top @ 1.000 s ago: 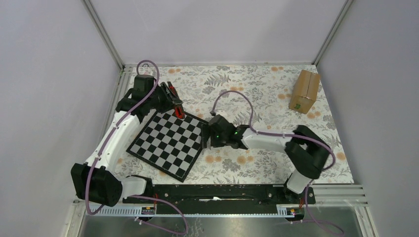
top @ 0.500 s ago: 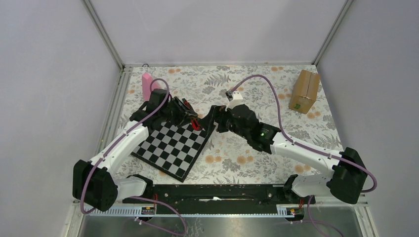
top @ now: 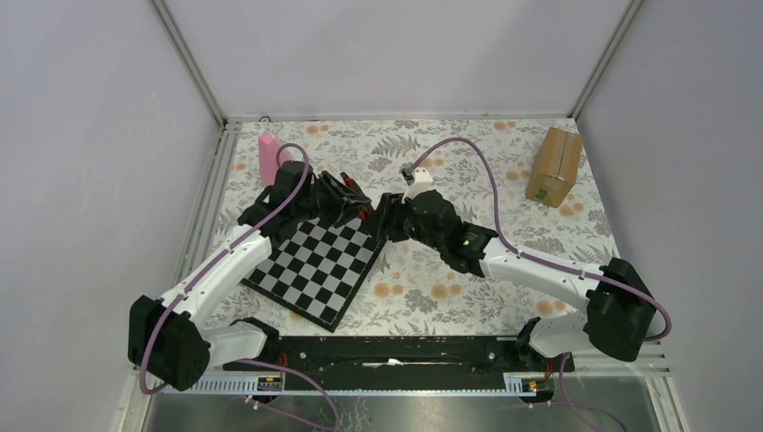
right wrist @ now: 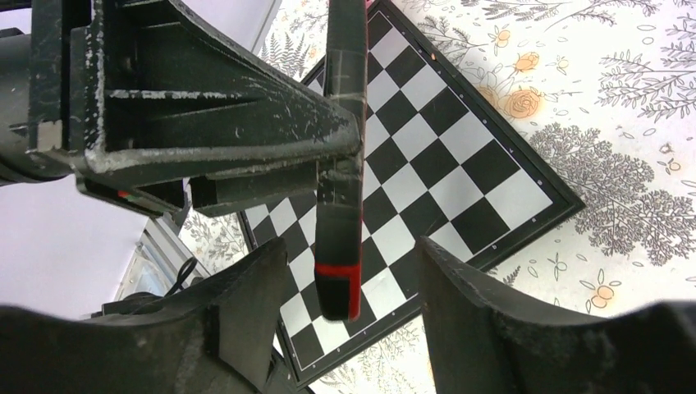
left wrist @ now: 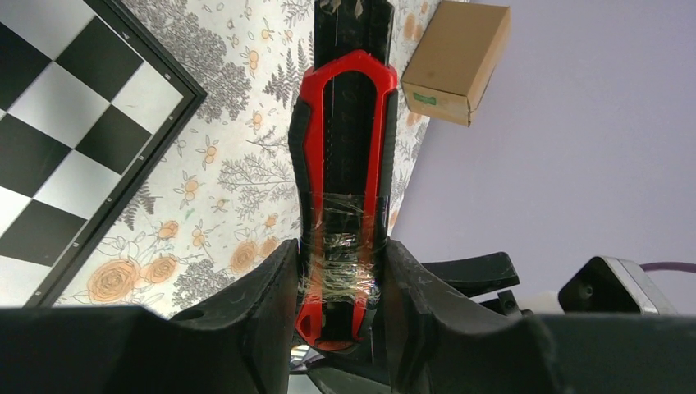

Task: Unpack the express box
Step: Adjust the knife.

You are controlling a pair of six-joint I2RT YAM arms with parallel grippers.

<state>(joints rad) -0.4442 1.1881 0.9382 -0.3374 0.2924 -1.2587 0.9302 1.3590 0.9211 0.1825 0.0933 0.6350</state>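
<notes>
Bright, even, diffuse light casts soft shadows; the left end effector (left wrist: 341, 256) is slightly blurred close up.

box cutter (left wrist: 345, 156) tip cut off at top edge, express box (left wrist: 455, 57) green mark (left wrist: 423, 98) unreadable, chessboard (top: 315, 261) far corner hidden

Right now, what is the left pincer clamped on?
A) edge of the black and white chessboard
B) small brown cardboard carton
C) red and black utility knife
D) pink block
C: in the left wrist view the left pincer has both fingers pressed against the taped handle of the red and black utility knife. The small brown cardboard carton sits apart near the wall, untouched.
</notes>
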